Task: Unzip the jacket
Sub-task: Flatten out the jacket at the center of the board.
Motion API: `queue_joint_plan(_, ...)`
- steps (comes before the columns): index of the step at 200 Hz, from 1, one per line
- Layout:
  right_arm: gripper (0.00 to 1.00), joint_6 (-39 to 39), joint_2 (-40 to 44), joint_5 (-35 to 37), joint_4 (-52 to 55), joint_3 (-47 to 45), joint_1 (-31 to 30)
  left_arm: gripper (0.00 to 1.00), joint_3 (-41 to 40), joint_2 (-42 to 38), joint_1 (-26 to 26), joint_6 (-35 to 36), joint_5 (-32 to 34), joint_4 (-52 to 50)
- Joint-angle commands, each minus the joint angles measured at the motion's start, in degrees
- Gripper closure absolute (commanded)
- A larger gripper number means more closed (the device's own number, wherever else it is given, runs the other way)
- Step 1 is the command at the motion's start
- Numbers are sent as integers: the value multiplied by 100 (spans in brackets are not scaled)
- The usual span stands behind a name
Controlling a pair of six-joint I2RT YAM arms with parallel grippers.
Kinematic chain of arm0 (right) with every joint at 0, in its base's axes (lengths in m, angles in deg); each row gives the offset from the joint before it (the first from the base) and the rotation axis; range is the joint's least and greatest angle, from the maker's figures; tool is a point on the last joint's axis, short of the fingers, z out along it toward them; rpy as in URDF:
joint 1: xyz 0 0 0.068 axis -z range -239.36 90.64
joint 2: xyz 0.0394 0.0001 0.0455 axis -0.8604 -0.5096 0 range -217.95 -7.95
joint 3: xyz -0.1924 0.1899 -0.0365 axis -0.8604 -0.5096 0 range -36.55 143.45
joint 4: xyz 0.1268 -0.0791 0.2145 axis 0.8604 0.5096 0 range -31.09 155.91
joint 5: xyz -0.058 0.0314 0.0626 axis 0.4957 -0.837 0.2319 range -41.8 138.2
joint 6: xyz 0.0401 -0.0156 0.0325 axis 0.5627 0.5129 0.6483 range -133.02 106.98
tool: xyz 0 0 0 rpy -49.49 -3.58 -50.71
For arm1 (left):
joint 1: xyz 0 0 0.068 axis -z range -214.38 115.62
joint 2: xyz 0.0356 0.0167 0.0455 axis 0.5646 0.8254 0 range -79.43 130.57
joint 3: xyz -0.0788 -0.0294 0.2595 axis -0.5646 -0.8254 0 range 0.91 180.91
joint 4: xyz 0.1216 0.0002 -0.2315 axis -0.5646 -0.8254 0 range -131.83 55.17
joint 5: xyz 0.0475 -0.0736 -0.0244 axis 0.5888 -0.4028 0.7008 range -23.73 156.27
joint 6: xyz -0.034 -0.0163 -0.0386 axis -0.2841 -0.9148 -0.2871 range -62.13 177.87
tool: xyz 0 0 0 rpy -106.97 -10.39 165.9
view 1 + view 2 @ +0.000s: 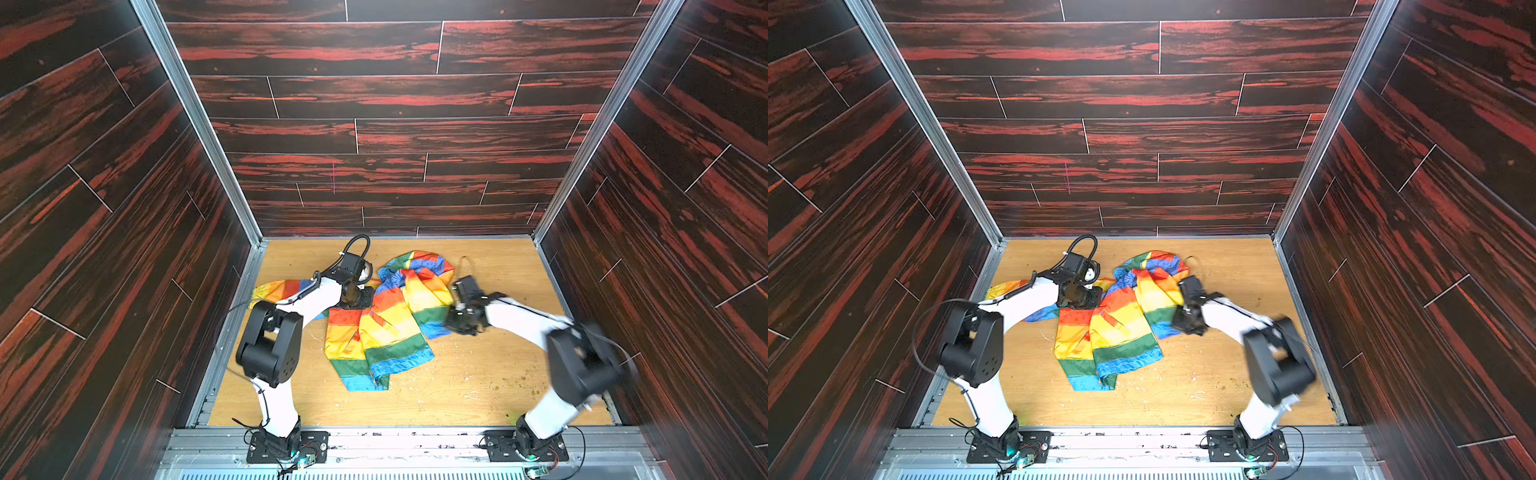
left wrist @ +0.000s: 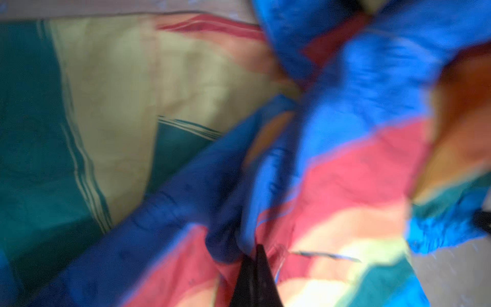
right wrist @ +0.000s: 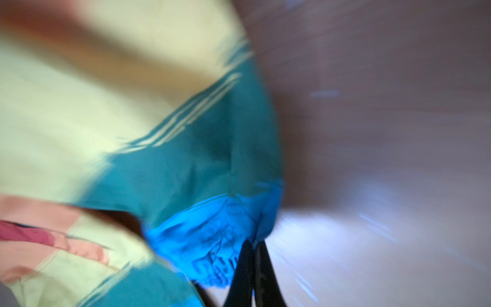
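- A striped sleeve (image 1: 276,289) lies flat at the left edge of the surface (image 1: 478,382), reaching out from under the left arm (image 1: 270,340).
- The left arm bends over that sleeve, and its wrist points down onto the cloth.
- The left pincer (image 1: 358,296) sits at the upper left part of the garment in both top views (image 1: 1080,297). In the left wrist view its fingertips (image 2: 259,261) are clenched, with blue and red folds gathered tightly at their tip, so it is grasping the jacket.
- The jacket (image 1: 386,332) lies crumpled in the middle of the light wooden surface, between the two arms. Its hood end is bunched toward the back wall. Its green and blue hem spreads toward the front edge in both top views (image 1: 1113,332).
- The right pincer (image 1: 451,326) meets the jacket's right side at a blue edge. In the right wrist view its fingertips (image 3: 251,255) are pressed together right at the bunched blue hem (image 3: 212,239). It seems to be pinching that hem, though motion blur hides how much cloth is caught.
- The right arm (image 1: 577,365) reaches in from the front right corner and is smeared by blur.
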State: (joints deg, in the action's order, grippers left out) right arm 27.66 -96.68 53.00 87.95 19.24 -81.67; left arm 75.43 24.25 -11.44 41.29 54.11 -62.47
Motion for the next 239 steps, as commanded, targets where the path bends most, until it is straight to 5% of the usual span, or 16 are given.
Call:
queue_joint_plan(1,100,42,1250,765,878,-10,517,100,-42,-691,336,244,-497,-121)
queue_joint_plan(44,100,-281,2650,1146,1814,33,1892,100,150,-634,1552,296,-985,-180)
queue_joint_plan(84,100,-930,2484,662,1614,290,3556,100,568,-117,2399,122,-912,-137)
queue_joint_plan(97,100,-1034,2232,562,1386,454,3866,87,662,-43,2441,37,-636,-96)
queue_joint_plan(112,100,-1132,1759,651,1181,773,3964,54,806,-26,2409,-73,-95,-86)
queue_joint_plan(136,42,-1446,363,356,1376,1675,3860,26,1099,-124,2140,-269,727,-299)
queue_joint_plan(147,16,-1373,205,1014,1579,1896,3545,21,1016,-248,1881,-413,1119,-304)
queue_joint_plan(157,6,-1326,449,1554,1570,1841,3181,21,886,-298,1604,-482,1471,-356)
queue_joint_plan(172,5,-1207,950,1710,1577,1624,2691,22,621,-480,1126,-529,1647,-343)
queue_joint_plan(181,14,-1179,1192,1480,1600,1440,2337,25,454,-436,806,-519,1494,-193)
queue_joint_plan(213,42,-967,1260,-445,1327,547,1023,30,747,336,347,-163,1400,-192)
queue_joint_plan(225,45,-933,1018,-1234,943,254,857,27,1212,784,270,-28,1385,-587)
queue_joint_plan(239,50,-802,722,-1382,710,78,776,24,1561,1178,255,149,1398,-816)
